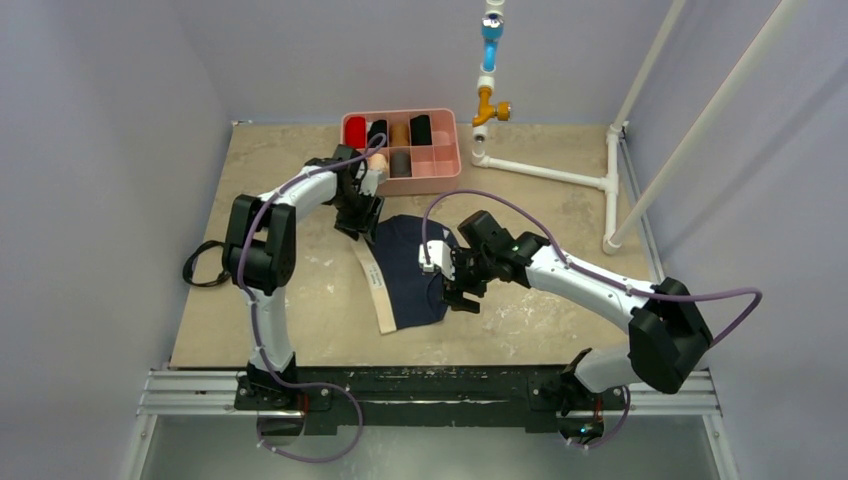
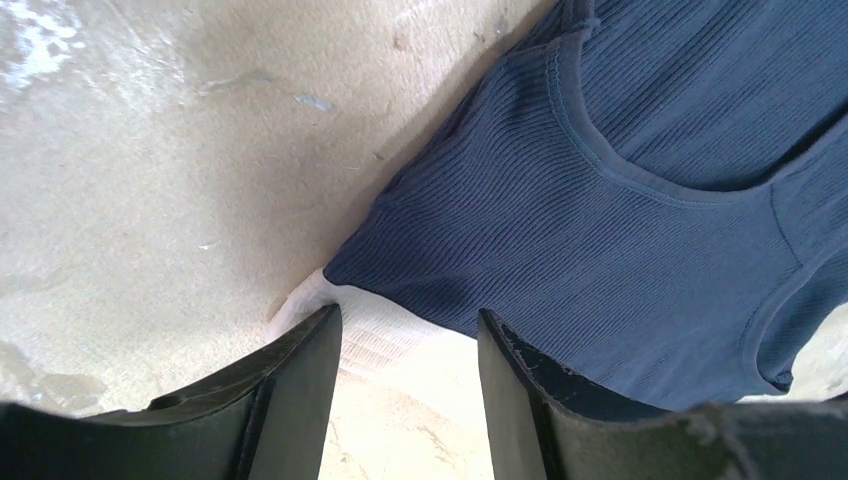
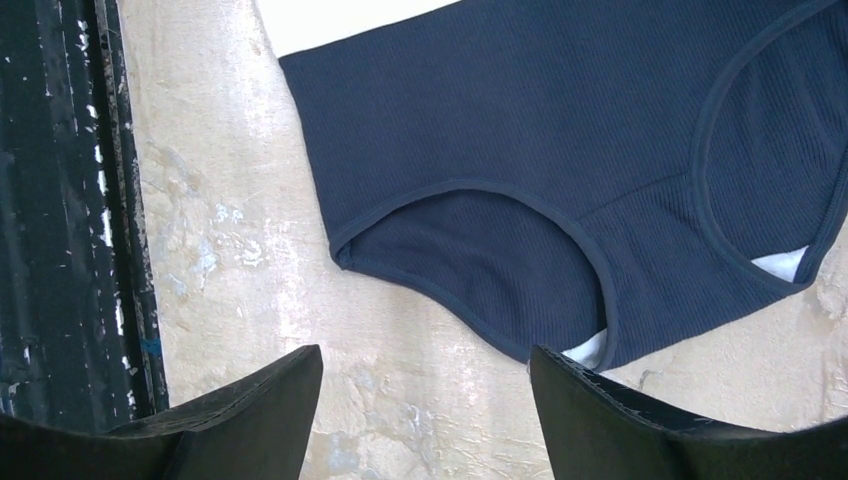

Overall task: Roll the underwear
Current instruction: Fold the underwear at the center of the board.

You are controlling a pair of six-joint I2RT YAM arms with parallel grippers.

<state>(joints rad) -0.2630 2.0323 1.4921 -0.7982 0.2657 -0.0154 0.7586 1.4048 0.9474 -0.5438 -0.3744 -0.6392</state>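
The underwear [image 1: 412, 268] lies flat on the table, navy blue with a pale cream band [image 1: 376, 288] along its left edge. My left gripper [image 1: 358, 216] is open at its far left corner. In the left wrist view the gripper [image 2: 408, 335] stands low over the cream band's corner [image 2: 365, 330], which lies between the spread fingers, with the navy fabric [image 2: 620, 230] beyond. My right gripper [image 1: 462, 292] is open and empty at the garment's near right side. In the right wrist view the gripper [image 3: 425, 370] hovers over bare table just short of the leg opening [image 3: 500, 260].
A pink tray [image 1: 446, 170] with several fabric rolls stands at the back, just behind my left gripper. A white pipe frame [image 1: 560, 176] stands at the back right. A black strap [image 1: 205, 266] lies at the table's left edge. The black front rail [image 3: 60, 200] is near my right gripper.
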